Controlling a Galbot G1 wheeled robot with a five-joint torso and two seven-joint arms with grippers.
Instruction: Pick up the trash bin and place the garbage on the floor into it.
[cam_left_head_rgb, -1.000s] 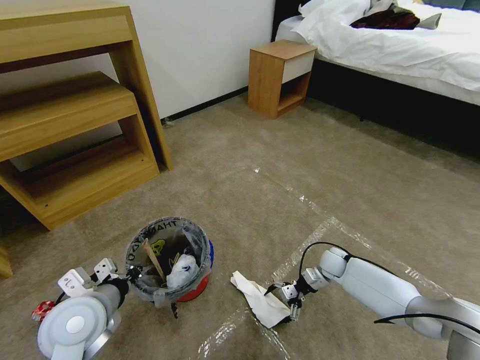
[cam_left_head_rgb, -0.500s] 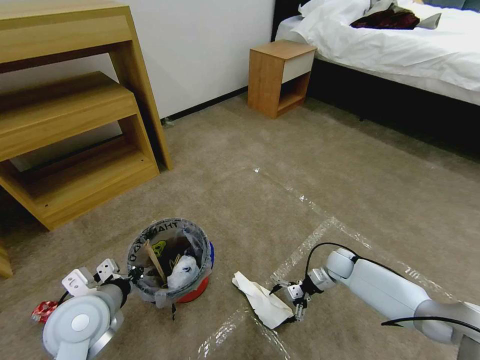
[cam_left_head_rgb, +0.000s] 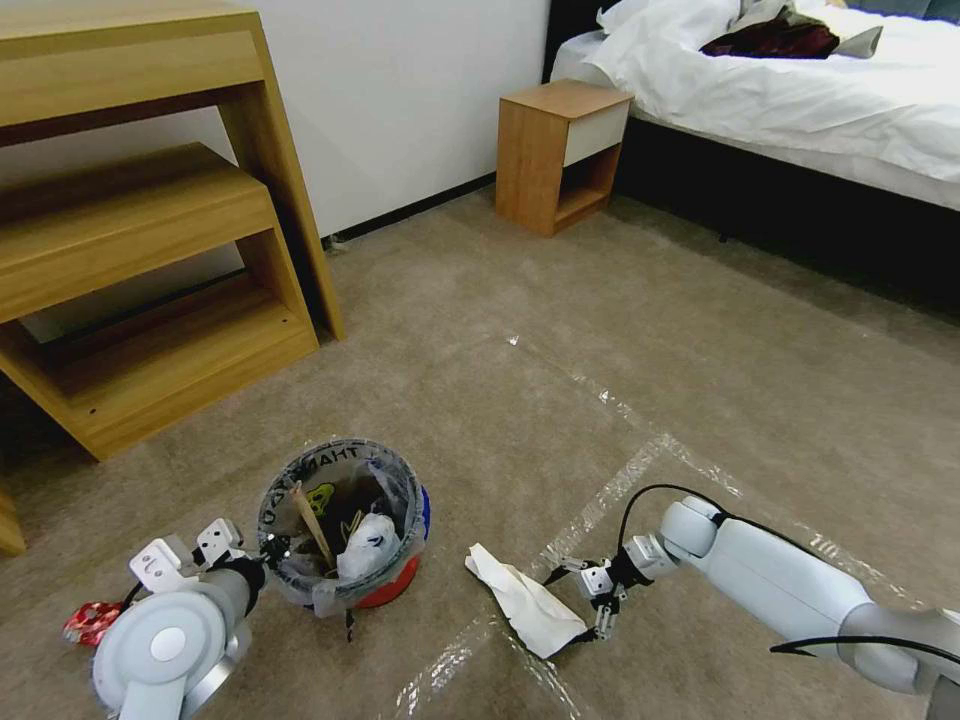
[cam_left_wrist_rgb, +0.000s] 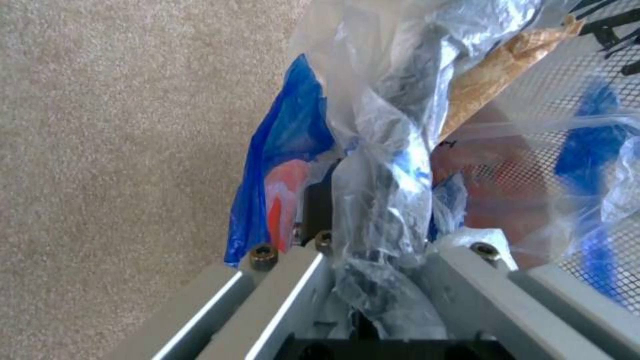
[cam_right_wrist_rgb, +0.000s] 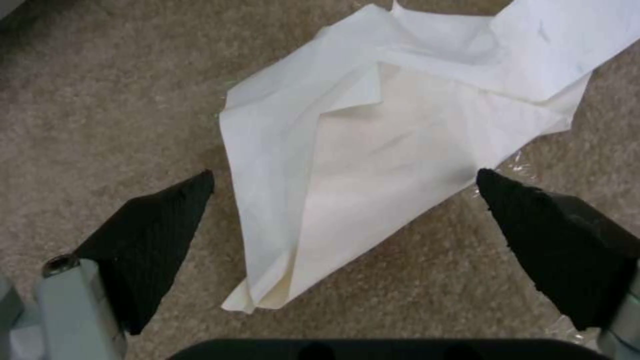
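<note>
The trash bin (cam_left_head_rgb: 392, 583), a mesh bin with a dark grey rim, red and blue on its outer side, and a clear printed liner, sits low at the front left with a wooden stick and white wads inside. My left gripper (cam_left_head_rgb: 263, 549) is shut on its near rim; the left wrist view shows the gripper (cam_left_wrist_rgb: 373, 260) clamped on bunched clear liner, with blue plastic beside it. A crumpled white paper (cam_left_head_rgb: 522, 598) lies on the floor (cam_left_head_rgb: 520, 400) to the bin's right. My right gripper (cam_left_head_rgb: 570, 605) stands open at its right edge, with black fingertips (cam_right_wrist_rgb: 160, 225) straddling the paper (cam_right_wrist_rgb: 400, 130). A crushed red can (cam_left_head_rgb: 88, 620) lies beside my left arm.
A wooden shelf unit (cam_left_head_rgb: 150, 280) stands at the left against the wall. Farther off are a nightstand (cam_left_head_rgb: 560, 150) and a bed (cam_left_head_rgb: 800, 100) at the back right. Shiny tape lines (cam_left_head_rgb: 620, 480) cross the open carpet between them.
The right gripper has drifted slightly to the right, staying open by the paper. The left arm and the bin have shifted a little to the right.
</note>
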